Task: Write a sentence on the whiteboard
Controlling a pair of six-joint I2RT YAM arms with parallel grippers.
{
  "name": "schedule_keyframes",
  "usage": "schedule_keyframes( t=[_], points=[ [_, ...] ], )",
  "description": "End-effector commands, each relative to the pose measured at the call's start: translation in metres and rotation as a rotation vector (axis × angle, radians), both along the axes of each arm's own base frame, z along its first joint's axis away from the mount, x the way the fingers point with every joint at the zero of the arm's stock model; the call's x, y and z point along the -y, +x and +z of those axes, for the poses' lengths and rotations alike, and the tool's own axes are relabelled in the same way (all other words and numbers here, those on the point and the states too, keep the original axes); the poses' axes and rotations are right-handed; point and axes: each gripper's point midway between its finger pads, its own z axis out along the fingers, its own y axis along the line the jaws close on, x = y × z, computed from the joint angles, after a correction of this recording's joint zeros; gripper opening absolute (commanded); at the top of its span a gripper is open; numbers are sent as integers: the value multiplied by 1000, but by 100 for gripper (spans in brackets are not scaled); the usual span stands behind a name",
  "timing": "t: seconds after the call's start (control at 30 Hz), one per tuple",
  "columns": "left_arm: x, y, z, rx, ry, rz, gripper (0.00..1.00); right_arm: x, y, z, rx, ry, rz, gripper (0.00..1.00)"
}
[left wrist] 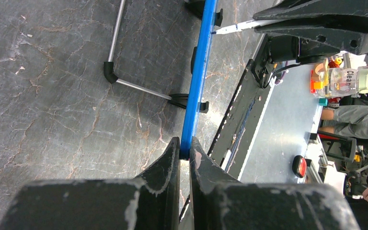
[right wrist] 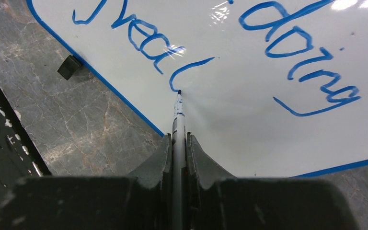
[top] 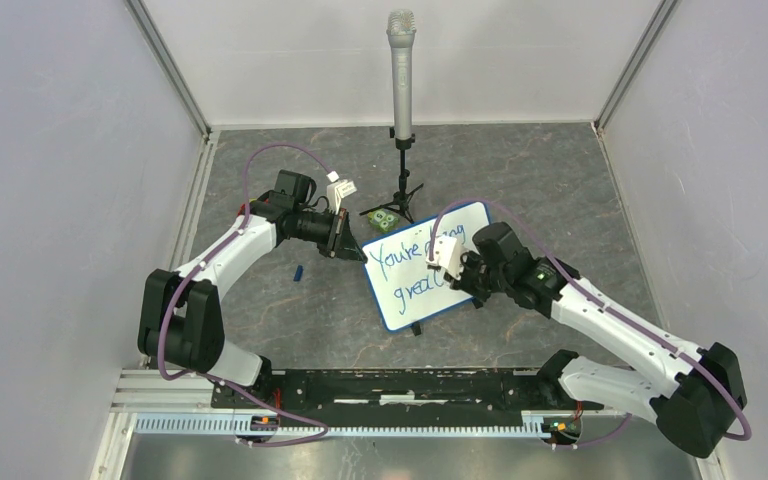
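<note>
Between the fingers of your left gripper point(left wrist: 184, 148) sits the blue edge of the whiteboard point(left wrist: 199, 72), pinched tight, with the jaws drawn almost together on it. The board runs straight ahead of that gripper, seen edge-on. Your right gripper point(right wrist: 177, 141) is clamped narrow on a marker point(right wrist: 178, 115), which projects forward from the fingertips. Its tip touches the white surface just ahead, at the lower end of a curved stroke. The sentence point(right wrist: 143, 40) lies beyond the tip: "grea" and that stroke to the left, "doing" to the right. A small blue object point(top: 299, 272) lies near the left gripper, apart from the board.
</note>
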Motion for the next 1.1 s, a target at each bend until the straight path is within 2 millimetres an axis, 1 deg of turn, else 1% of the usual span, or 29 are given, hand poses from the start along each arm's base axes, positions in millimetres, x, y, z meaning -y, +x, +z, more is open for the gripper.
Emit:
schedule_keyframes(
  t=[0.0, 0.23, 0.6, 0.83, 1.07],
  points=[
    [0, 3, 5, 49, 6, -5, 2, -10, 19, 35, 88, 42, -9, 0],
    [0, 2, 6, 51, 6, -4, 2, -23, 17, 36, 49, 80, 20, 0],
    [0, 3, 5, 49, 6, -5, 2, -37, 16, 31, 35, 110, 39, 0],
    [-1, 1, 3, 47, 11, -3, 2, -30, 18, 22, 52, 72, 28, 0],
    [-1, 2, 2, 41, 12, -2, 2, -12, 20, 17, 74, 22, -7, 0]
  ],
)
